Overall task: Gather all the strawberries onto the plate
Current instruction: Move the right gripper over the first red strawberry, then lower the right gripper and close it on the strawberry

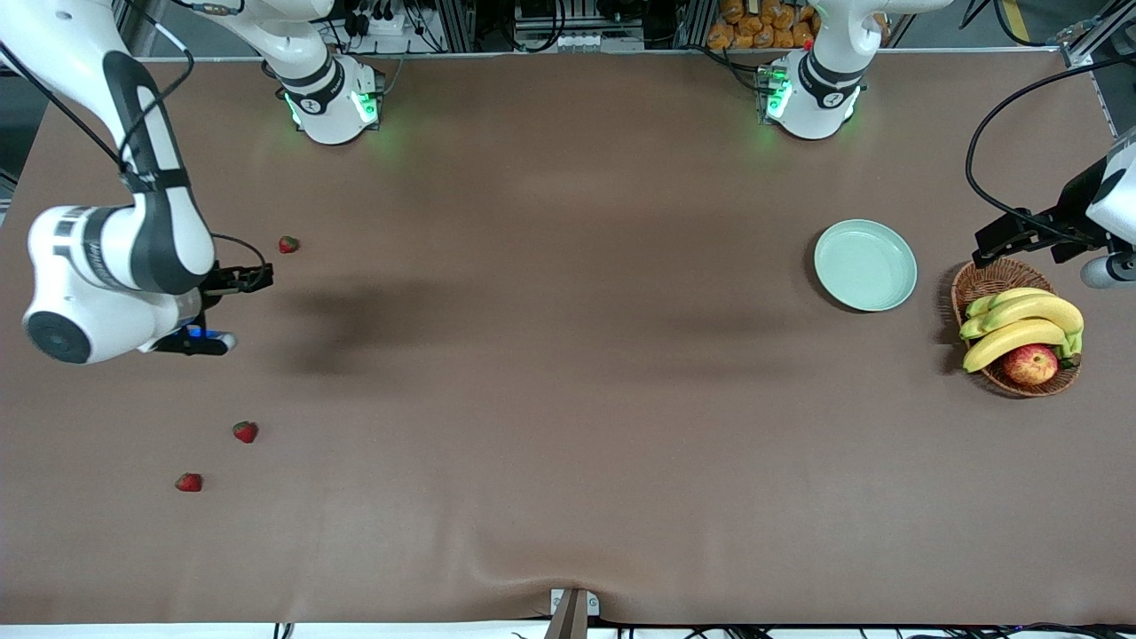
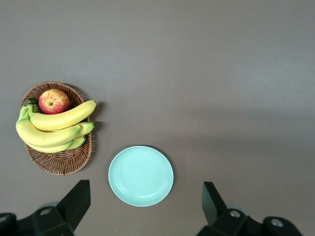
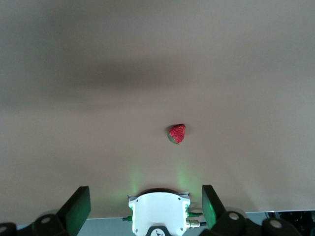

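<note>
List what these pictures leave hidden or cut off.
- Left gripper: its arm runs off the front view's edge; the left wrist view cuts off everything above its open black fingers.
- Round brown wicker basket: fruit hides its inside.
- Two of three tiny red strawberries: outside the right wrist view.

No readable text, labels, brands or numbers on anything; none

Front view: high, facing both arm bases, whole counter [image 1: 568,399]. Left wrist view: straight down from height, plate [image 2: 141,175] between open jaws; shared with front. Right wrist view: down, strawberry [image 3: 177,133] ahead of jaws; also shared.
</note>
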`<state>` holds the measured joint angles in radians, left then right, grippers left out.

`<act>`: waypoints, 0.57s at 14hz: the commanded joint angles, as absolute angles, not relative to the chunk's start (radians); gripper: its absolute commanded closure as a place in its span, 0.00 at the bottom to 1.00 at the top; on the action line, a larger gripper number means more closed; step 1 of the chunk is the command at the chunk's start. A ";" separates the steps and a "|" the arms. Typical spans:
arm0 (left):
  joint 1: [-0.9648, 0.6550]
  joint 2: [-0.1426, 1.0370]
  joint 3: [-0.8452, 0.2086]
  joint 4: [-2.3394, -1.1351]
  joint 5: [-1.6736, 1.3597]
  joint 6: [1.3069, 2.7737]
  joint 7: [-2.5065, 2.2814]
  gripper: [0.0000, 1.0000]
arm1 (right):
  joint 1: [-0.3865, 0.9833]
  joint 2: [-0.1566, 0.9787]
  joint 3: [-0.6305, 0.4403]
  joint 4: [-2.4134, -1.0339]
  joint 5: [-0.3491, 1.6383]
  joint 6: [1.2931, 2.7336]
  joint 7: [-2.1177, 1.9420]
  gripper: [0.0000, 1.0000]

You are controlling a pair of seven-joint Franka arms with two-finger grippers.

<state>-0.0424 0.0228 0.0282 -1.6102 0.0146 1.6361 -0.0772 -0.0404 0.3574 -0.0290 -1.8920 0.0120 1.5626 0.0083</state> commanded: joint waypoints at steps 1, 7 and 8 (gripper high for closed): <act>-0.037 0.029 0.025 -1.597 -0.006 1.629 -0.084 0.00 | -0.055 0.311 -0.020 -2.072 -0.005 1.690 0.002 0.00; -0.031 0.031 0.025 -1.600 -0.006 1.628 -0.084 0.00 | -0.101 0.322 -0.020 -2.267 -0.021 1.889 0.002 0.00; -0.031 0.031 0.025 -1.600 -0.008 1.628 -0.084 0.00 | -0.101 0.322 -0.020 -2.293 -0.021 1.920 0.002 0.00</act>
<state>-0.0407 0.0253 0.0285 -1.6102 0.0146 1.6361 -0.0772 -0.0854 0.3565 -0.0308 -2.2142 -0.0017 1.8584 0.0078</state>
